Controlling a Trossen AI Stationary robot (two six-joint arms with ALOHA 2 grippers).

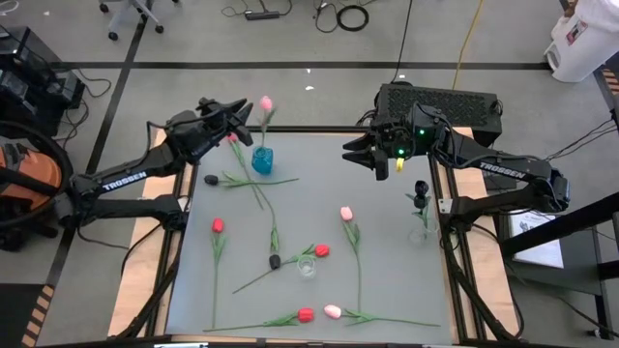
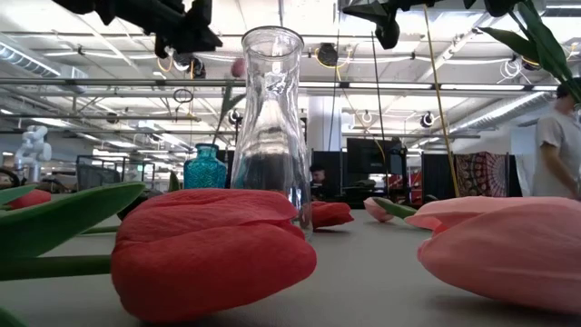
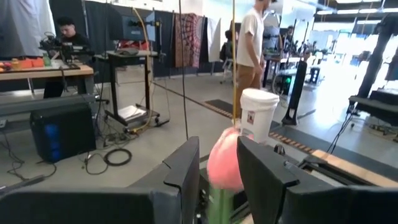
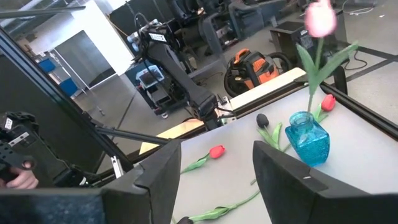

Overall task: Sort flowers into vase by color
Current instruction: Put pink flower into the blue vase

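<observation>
Eleven artificial tulips are showing on the grey table (image 1: 387, 290): four red, three pink and four black. One pink long-stemmed tulip (image 1: 266, 103) is standing upright in the small blue glass vase (image 1: 261, 159) near the table's far left corner, and two black-budded tulips are standing in a clear glass vase (image 1: 420, 232) at the right edge. A second clear glass vase (image 1: 307, 268) is sitting empty near the middle. The other eight are lying flat: a red tulip (image 1: 232, 138) just beside the blue vase, three more red, two pink and two black spread across the table. The left gripper (image 1: 245, 114) is hovering above the blue vase, just beside the standing pink bud, its fingers (image 3: 186, 168) parted and gripping nothing. The right gripper (image 1: 350, 155) is hanging over the far edge, about half open and carrying nothing.
</observation>
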